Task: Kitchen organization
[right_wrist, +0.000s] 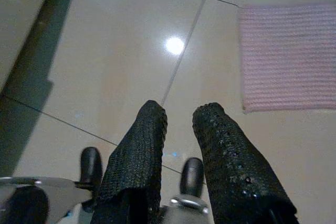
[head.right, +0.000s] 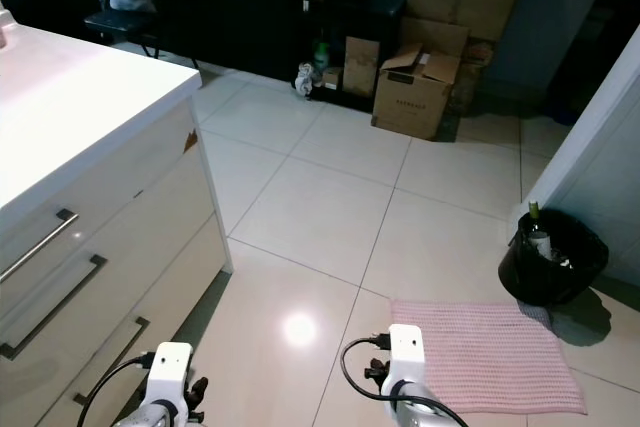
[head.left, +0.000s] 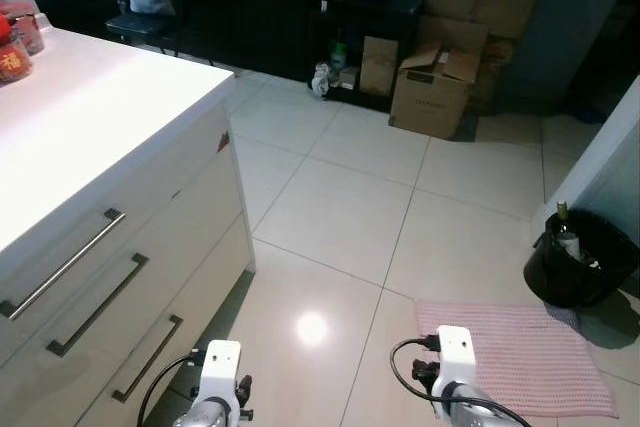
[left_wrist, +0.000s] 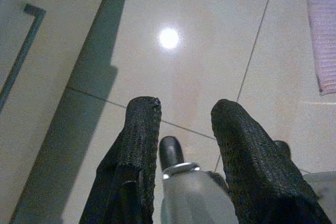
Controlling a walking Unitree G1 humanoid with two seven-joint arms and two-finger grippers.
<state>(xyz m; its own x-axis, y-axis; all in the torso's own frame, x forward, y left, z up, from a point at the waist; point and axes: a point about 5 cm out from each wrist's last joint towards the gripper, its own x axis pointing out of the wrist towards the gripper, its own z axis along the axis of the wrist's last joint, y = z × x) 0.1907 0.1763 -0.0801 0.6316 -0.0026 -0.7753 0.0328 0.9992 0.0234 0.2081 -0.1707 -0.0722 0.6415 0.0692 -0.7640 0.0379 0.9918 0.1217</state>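
Counter (head.left: 90,107) on the robot's left, white top, three drawers with bar handles (head.left: 62,265) running lengthwise along its front; red-lidded jars (head.left: 14,42) at the far end of the top. Tiled floor (head.left: 340,207) ahead is open out to the cardboard boxes (head.left: 433,87) and a dark shelf unit (head.left: 360,27) by the far wall. Pink mat (head.left: 520,357) lies on the floor to the right front, black bin (head.left: 580,257) with a bottle (head.left: 566,229) upright in it just past the mat. Left claw (left_wrist: 184,119) hangs low beside the drawer fronts, fingers apart, holding nothing. Right claw (right_wrist: 178,116) hangs over the tiles near the mat edge, fingers parted, also unloaded.
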